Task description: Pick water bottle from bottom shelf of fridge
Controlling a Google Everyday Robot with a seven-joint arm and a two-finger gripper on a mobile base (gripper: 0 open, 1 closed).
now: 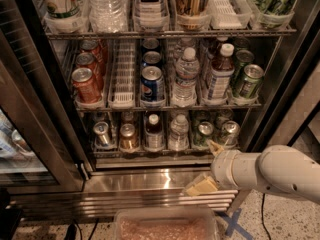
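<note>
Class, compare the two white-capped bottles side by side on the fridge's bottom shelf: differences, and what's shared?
The water bottle is clear with colourless contents; the dark bottle holds dark liquid. The water bottle stands to the right of the dark bottle in view, nearer the gripper, which is low before the steel base. Both stand upright, white-capped, in neighbouring lanes.

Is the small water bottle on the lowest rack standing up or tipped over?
Upright: the water bottle stands on the bottom shelf, white cap on top. The gripper hangs lower right, outside the fridge.
</note>
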